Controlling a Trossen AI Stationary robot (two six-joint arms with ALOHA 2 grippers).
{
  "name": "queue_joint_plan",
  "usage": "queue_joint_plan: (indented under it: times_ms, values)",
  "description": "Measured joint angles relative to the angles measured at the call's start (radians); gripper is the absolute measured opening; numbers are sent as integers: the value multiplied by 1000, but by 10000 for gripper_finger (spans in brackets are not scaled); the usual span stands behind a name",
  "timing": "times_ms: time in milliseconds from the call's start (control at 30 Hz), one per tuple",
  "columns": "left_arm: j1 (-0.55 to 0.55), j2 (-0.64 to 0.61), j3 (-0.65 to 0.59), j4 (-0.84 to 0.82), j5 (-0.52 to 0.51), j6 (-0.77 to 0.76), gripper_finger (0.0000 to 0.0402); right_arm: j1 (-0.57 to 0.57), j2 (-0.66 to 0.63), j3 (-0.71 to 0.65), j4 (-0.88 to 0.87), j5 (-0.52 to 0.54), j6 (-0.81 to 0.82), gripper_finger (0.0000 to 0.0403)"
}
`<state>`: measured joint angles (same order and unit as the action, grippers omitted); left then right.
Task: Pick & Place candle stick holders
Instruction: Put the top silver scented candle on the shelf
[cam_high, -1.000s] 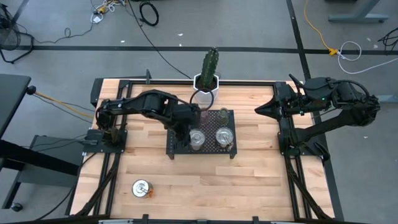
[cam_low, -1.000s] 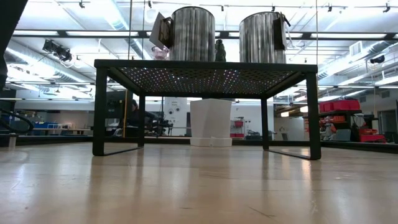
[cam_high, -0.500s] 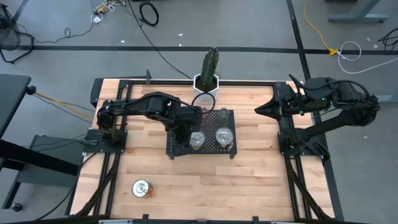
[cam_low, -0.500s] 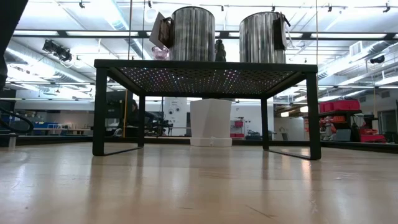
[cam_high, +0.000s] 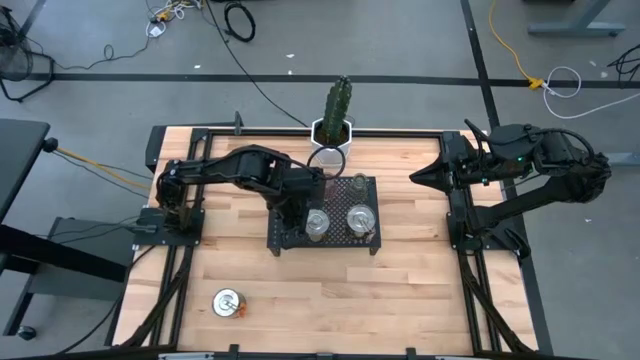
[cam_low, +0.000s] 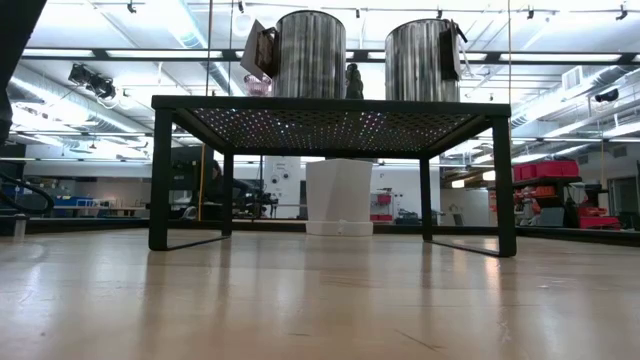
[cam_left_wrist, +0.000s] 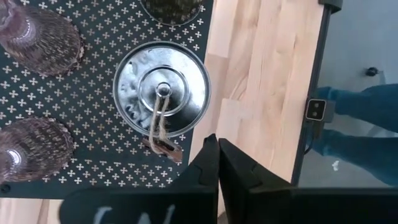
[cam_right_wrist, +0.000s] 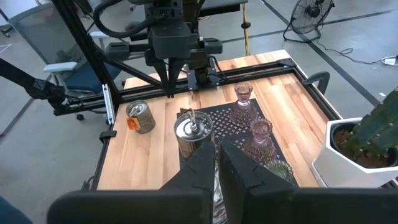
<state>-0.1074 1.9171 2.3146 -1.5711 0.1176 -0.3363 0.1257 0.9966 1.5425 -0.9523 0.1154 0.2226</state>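
- Left claw (cam_left_wrist: 216, 163), fingers pressed together and holding nothing, hangs over the black mesh tray (cam_high: 300, 238), just beside one silver candle stick holder (cam_left_wrist: 161, 89) standing on it.
- Right claw (cam_right_wrist: 216, 163), also pressed together and empty, waits well off to the tray's right, at the counter (cam_high: 400, 290) edge.
- A second silver holder (cam_high: 361, 219) stands on the tray beside the first, with glassy holders (cam_right_wrist: 259, 138) at the tray's far side.
- A third silver holder (cam_high: 228, 302) lies on the counter, well apart from the tray, toward the near left corner.
- White cactus pot (cam_high: 331, 137) sits just behind the tray.
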Motion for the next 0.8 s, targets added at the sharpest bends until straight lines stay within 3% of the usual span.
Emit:
queue_joint_plan:
  times_ms: [533,800]
  values:
    - [0,0,0,0,19,11,1,0,0,0,0,0,0,23]
    - [2,-37,-2,0,-24,173,1,0,0,0,0,0,0,23]
